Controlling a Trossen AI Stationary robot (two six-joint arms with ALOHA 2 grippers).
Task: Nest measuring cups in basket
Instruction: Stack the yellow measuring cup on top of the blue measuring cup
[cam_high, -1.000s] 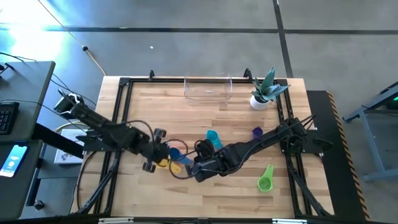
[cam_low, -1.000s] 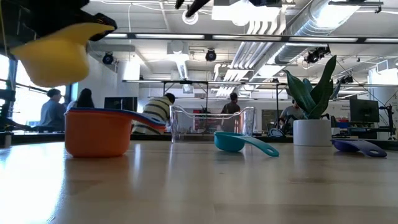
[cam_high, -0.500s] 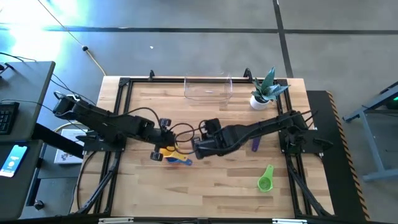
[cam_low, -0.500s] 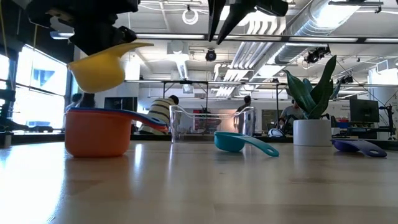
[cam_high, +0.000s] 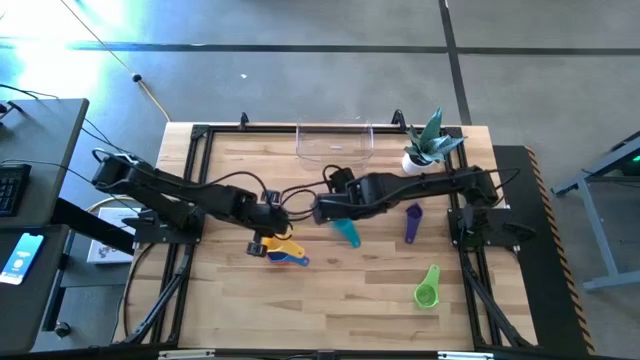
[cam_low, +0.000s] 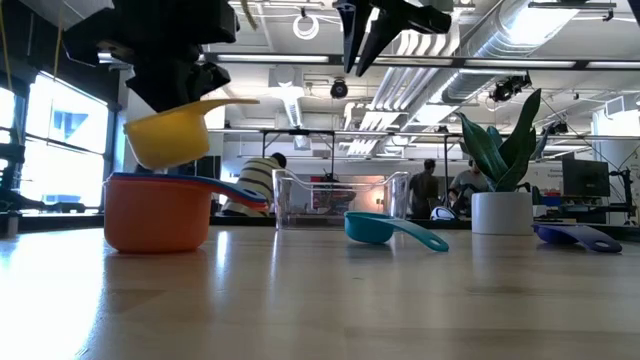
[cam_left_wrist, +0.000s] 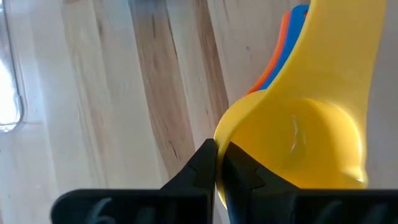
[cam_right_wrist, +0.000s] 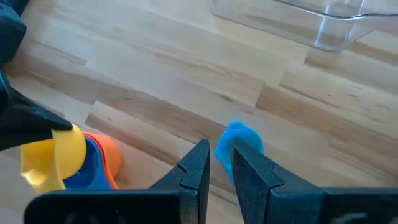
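My left gripper (cam_left_wrist: 217, 163) is shut on the yellow cup (cam_low: 165, 130). It holds that cup just above the orange cup (cam_low: 155, 215), which stands on its base at the table's middle left with the blue cup (cam_right_wrist: 84, 174) nested inside. My right gripper (cam_right_wrist: 219, 163) hangs narrowly open and empty above the table, near the teal cup (cam_high: 346, 232). The teal, purple (cam_high: 412, 220) and green (cam_high: 428, 288) cups lie apart on the wood. The clear basket (cam_high: 334, 142) stands at the far edge. No red cup shows. My left gripper pinches the yellow cup's bowl wall at the rim (cam_left_wrist: 219, 140), on the side opposite the handle (cam_left_wrist: 342, 37). One finger is inside the bowl and one outside. The cup is lifted clear, nearly level, with its handle pointing toward the table's right.
A white plant pot (cam_high: 418, 160) stands at the far right corner beside the basket. Black rails frame the table's edges (cam_high: 190, 180). Bare wood lies along the near edge. People sit and stand in the room beyond the far edge.
My left gripper carried the yellow cup toward the table's right and far side, and down to just above the orange cup. My right gripper drew away from the orange cup toward the far edge and now hangs by the teal cup.
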